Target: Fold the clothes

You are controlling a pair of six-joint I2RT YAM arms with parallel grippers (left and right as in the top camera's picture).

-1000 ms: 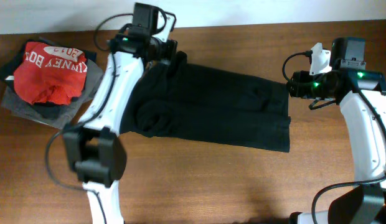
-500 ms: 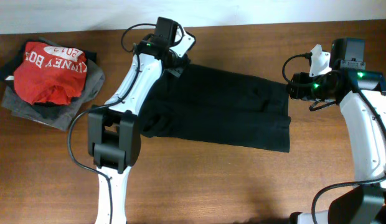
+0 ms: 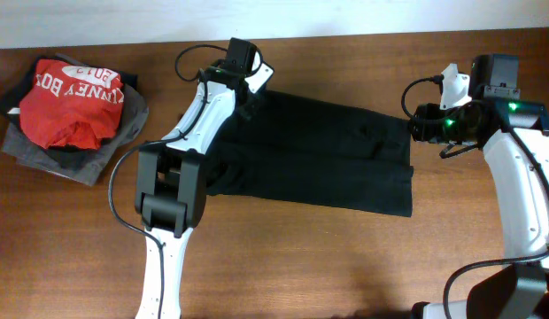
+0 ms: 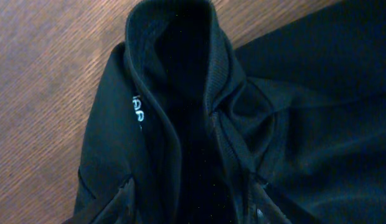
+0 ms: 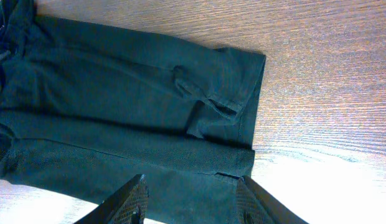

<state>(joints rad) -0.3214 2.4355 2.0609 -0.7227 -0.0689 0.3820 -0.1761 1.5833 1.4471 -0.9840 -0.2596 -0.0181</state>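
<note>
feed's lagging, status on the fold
Left gripper at collar, grip unclear. Right gripper open by hem. Black top spread out. Red T-shirt pile well apart.

The left arm (image 3: 206,113) has come down at the black top's (image 3: 328,151) upper-left corner

My left arm (image 3: 199,115) reaches far across the bench, its left end effector (image 4: 190,198) pointing down with the fingers (image 4: 126,194) apart; I cannot tell whether they pinch anything. My right arm (image 3: 522,186) bends inward at the elbow, and my right end effector (image 5: 192,194) is raised, jaws parted and empty.
</note>
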